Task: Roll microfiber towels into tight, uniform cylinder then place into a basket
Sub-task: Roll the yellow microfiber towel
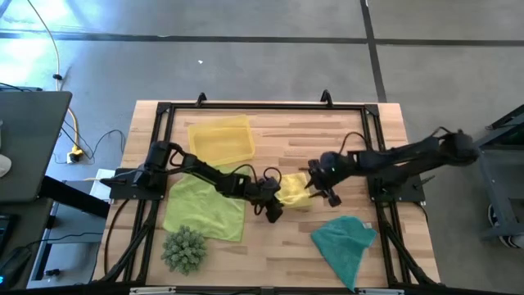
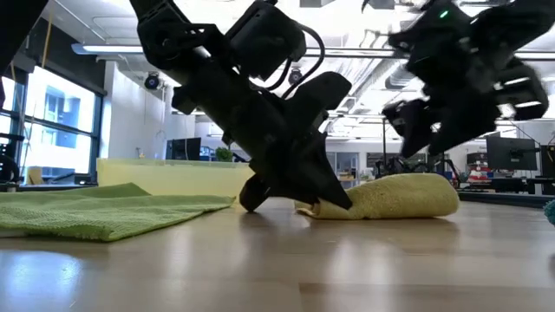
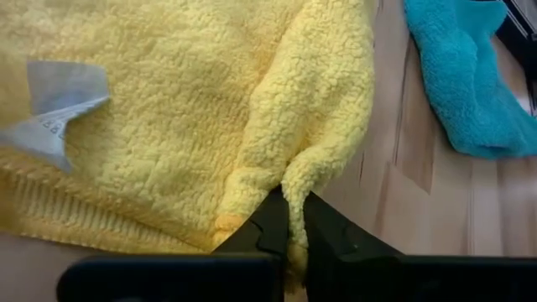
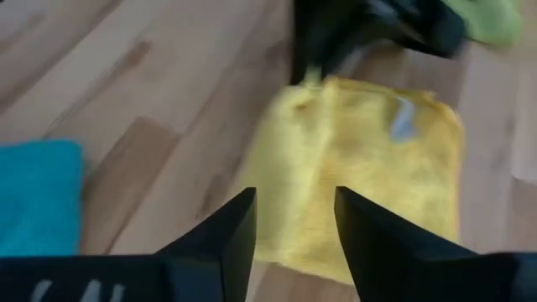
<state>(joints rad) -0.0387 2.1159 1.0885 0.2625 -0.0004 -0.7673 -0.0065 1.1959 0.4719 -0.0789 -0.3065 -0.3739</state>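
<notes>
Your left gripper [image 3: 289,225] jaws pinching a fold of the yellow towel [image 1: 295,191] at desk centre, your right gripper [image 4: 295,216] jaws spread just above it, basket [image 1: 221,139] at ten o'clock, teal towel [image 1: 347,238] at four o'clock.

Yellow towel [image 1: 295,193], lime green towel [image 1: 205,209], teal towel [image 1: 345,239], translucent yellow basket [image 1: 221,139].

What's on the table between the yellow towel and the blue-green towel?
Nothing, only bare wood: the high view shows empty table between the yellow towel and the teal towel.
</notes>
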